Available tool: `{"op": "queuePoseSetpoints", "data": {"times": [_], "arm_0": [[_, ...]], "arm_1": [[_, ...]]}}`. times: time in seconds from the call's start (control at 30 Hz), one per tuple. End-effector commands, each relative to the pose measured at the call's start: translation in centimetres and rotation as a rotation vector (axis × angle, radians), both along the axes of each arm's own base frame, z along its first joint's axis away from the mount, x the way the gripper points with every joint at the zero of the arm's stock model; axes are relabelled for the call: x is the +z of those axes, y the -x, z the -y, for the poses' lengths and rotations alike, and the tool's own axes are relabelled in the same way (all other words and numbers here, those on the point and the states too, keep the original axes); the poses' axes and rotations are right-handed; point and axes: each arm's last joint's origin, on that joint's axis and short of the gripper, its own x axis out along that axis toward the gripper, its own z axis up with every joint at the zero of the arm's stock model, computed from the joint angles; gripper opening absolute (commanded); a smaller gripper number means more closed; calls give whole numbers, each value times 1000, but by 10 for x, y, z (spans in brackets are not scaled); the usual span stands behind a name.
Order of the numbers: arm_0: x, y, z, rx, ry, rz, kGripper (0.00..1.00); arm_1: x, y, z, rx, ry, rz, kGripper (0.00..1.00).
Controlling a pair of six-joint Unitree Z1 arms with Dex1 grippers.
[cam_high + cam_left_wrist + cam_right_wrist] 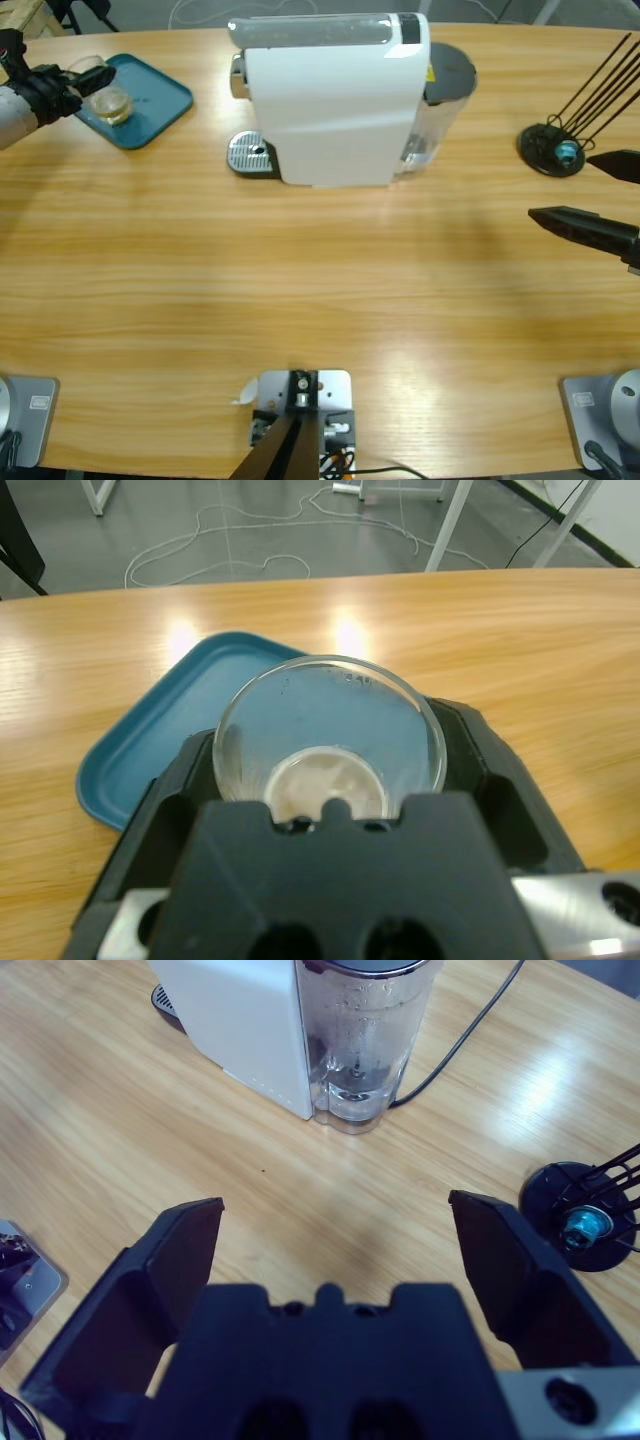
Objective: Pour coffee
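A small clear glass (105, 90) (330, 742) sits between the black jaws of my left gripper (88, 82) (330, 770), which is shut on it above the blue tray (150, 100) (170, 735) at the table's far left. A shallow layer of pale amber coffee (325, 785) (110, 104) lies in the glass's bottom. The white coffee machine (335, 95) (250, 1020) stands at the back middle, its drip grate (250, 154) bare. My right gripper (600, 195) (335, 1245) hangs open over bare wood at the far right.
The machine's clear water tank (362, 1035) (432, 125) faces the right arm, with a black cable (460, 1035) trailing off. A black wire rack (560, 145) (585, 1215) stands at the back right. Wood lies between the arms.
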Motion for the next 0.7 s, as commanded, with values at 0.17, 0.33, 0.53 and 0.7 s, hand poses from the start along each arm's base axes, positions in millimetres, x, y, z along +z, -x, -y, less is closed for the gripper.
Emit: {"op": "queuePoseSetpoints", "data": {"times": [0.17, 0.33, 0.53, 0.7], "arm_0": [[-10, -13, 6, -15, 1, -123, 942], [-9, -13, 9, -22, -1, -132, 996], [8, -9, 4, 28, -19, -112, 996], [32, -3, -3, 83, -63, -112, 996]], "arm_1": [[-12, 4, 1, 2, 16, -27, 1000], [-12, 4, 1, 1, 16, -26, 1000], [-12, 4, 2, 0, 15, -24, 1000], [-12, 4, 2, 0, 16, -24, 1000]]}}
